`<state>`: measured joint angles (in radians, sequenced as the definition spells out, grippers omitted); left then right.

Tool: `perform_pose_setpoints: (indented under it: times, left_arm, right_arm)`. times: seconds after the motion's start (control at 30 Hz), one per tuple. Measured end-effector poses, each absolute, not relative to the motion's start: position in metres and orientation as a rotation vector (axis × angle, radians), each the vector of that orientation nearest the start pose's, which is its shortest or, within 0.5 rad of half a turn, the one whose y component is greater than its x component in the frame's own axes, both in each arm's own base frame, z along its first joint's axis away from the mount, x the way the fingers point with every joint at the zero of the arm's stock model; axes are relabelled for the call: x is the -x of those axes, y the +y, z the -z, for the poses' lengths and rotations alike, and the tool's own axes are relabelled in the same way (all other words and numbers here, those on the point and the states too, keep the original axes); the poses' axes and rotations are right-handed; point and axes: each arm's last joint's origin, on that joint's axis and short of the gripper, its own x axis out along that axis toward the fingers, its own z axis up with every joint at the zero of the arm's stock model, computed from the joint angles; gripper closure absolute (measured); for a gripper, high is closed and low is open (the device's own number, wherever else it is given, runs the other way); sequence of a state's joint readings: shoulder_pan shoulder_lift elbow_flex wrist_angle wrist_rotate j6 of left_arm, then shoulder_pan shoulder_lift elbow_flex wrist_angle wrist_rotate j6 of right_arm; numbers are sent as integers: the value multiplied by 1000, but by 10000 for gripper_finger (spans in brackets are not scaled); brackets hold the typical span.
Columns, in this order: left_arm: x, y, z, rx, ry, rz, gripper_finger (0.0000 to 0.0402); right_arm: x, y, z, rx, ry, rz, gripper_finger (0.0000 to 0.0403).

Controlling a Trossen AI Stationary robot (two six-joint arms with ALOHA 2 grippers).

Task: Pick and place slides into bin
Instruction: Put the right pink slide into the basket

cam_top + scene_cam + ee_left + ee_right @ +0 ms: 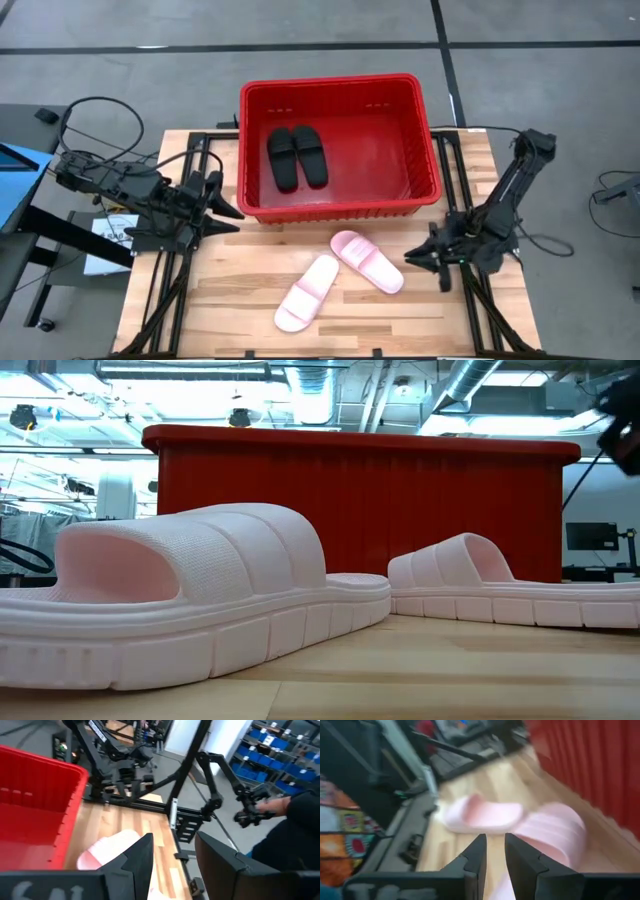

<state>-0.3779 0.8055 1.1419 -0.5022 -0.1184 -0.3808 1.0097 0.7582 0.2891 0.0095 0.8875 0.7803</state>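
Two black slides [297, 157] already lie in the red bin [338, 205]; two pink slides [338, 277] rest on the table. The right gripper [424, 255], fingers narrowly parted and empty, is in the air, well above and right of the nearer pink slide [368, 261]; best to widen, then straddle its strap squarely. The left gripper [222, 200] waits parted and empty.

Two black slides [297, 157] inside red bin [338, 87]; two pink slides [338, 277] on table beside it
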Motion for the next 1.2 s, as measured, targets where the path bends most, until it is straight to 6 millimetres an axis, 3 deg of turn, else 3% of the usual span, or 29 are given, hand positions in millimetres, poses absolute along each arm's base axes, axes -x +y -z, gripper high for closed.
perform_pose_setpoints:
  times: [0.2,0.6,1.2]
  left_arm:
    - [-135,-51,-415,365,221,263,266]
    - [-134,-51,-415,336,217,268,266]
    - [-134,-53,-415,338,235,335,266]
  right_arm:
    - [-116,115,-174,-452,339,120,342]
    - [-145,119,-144,-480,484,137,334]
    - [-164,107,-107,-410,593,302,196]
